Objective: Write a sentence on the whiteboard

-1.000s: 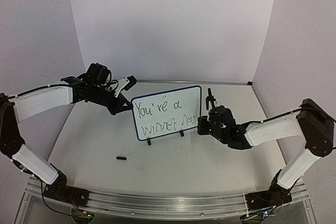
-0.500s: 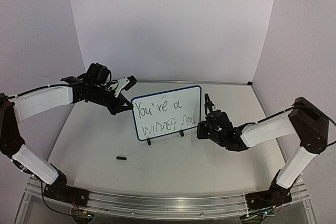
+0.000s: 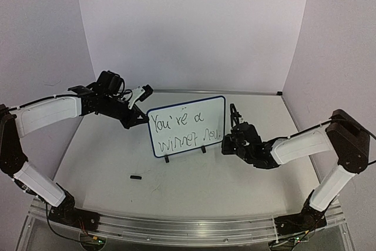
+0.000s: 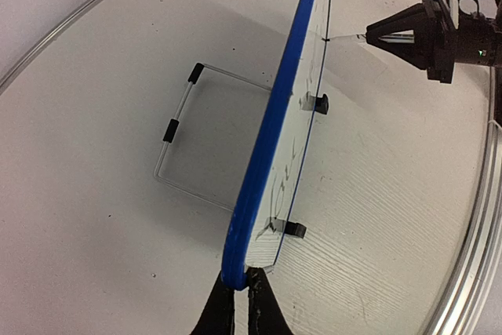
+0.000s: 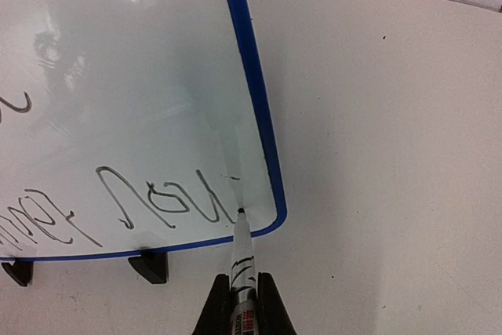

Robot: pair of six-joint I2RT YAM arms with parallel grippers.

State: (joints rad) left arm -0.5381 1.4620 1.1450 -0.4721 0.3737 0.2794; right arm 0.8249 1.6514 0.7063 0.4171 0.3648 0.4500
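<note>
On whiteboard (image 3: 215, 111): "You're a…"; left end effector (image 4: 240, 305) clamps its edge, right end effector (image 5: 244, 304) clamps marker (image 5: 242, 250).

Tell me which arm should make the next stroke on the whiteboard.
Right. The right gripper holds the marker pen, tip on the whiteboard just past the sentence; the left gripper is shut on the board's edge, steadying it.

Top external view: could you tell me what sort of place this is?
Probably a lab robot cell: plain white walls round a white table, left arm and right arm mounted on a metal rail.
</note>
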